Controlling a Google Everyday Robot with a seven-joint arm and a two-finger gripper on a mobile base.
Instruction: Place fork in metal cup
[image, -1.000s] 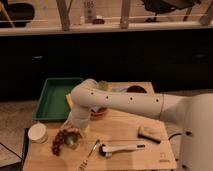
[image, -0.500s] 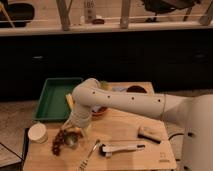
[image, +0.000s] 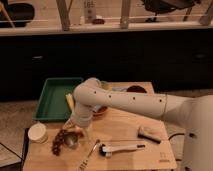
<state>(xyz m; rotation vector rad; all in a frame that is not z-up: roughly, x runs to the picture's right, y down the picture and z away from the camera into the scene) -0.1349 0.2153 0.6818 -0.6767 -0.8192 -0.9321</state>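
The silver fork (image: 89, 154) lies flat on the wooden table (image: 125, 127) near its front edge, tines toward the front left. The small metal cup (image: 70, 140) stands upright just left of it. My white arm bends down from its elbow above the table. The gripper (image: 76, 131) hangs right above and behind the cup, to the left of the fork's handle end. It holds nothing that I can see.
A white-handled tool with a black head (image: 122, 148) lies right of the fork. A white round tub (image: 38, 132) and a reddish cluster (image: 59, 143) sit left of the cup. A green tray (image: 52, 99) is at the back left, bowls (image: 135, 90) behind, and a small block (image: 149, 134) to the right.
The arm's wrist and gripper have shifted slightly right. The fork, the cup and the other objects have not moved.
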